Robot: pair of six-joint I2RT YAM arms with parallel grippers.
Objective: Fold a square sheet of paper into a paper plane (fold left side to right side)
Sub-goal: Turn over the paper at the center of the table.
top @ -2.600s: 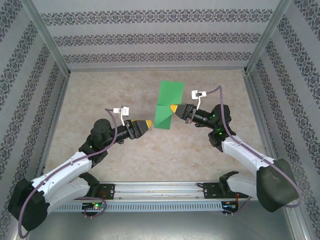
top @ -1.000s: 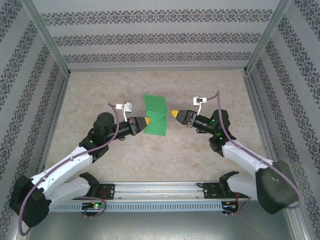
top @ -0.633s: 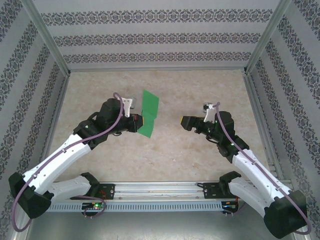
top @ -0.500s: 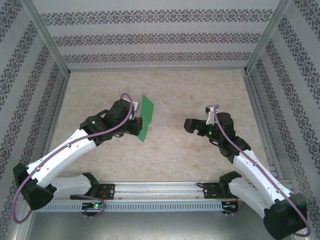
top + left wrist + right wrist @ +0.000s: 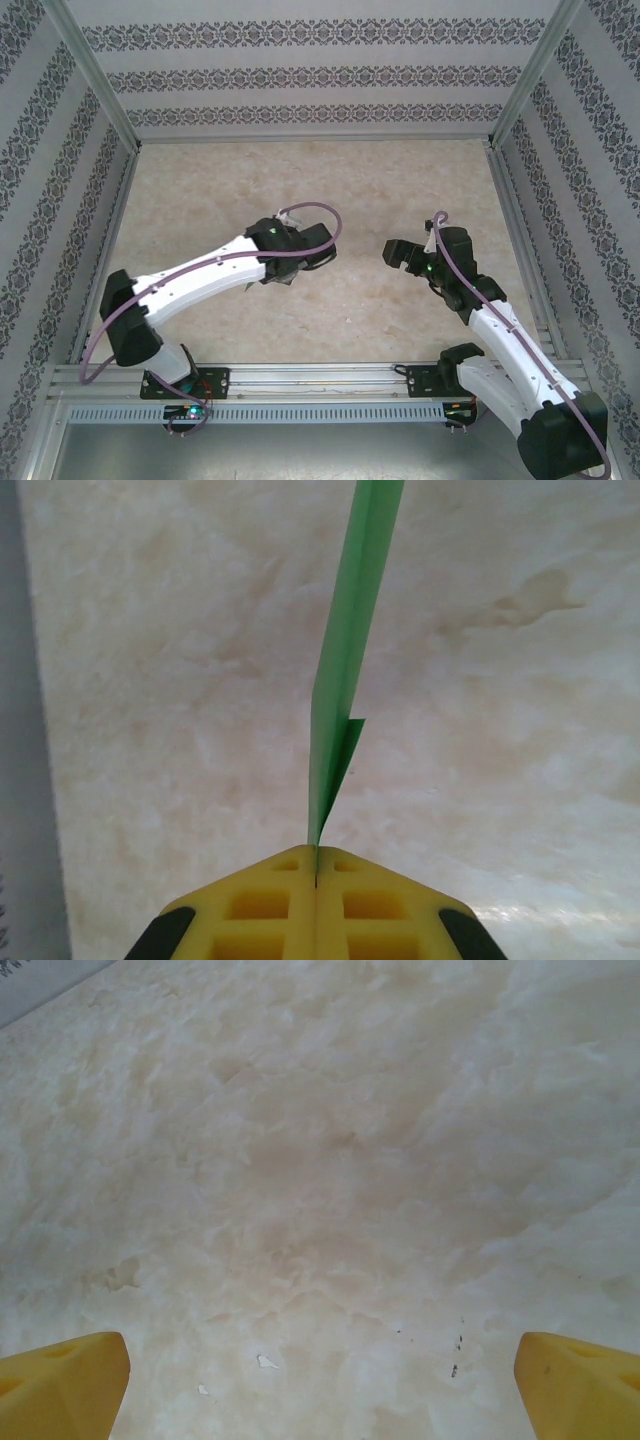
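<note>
Pinching: green paper (image 5: 345,660) is gripped by left end effector (image 5: 316,865) | right end effector (image 5: 320,1385) is spread wide | risk: paper bent by swinging

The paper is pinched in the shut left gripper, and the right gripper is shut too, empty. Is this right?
No: the right gripper is open, fingers wide apart in the right wrist view. The left gripper does pinch the paper.

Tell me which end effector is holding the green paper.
The left end effector, clamped shut on the green paper; the right end effector gapes open above the table, holding nothing.
</note>
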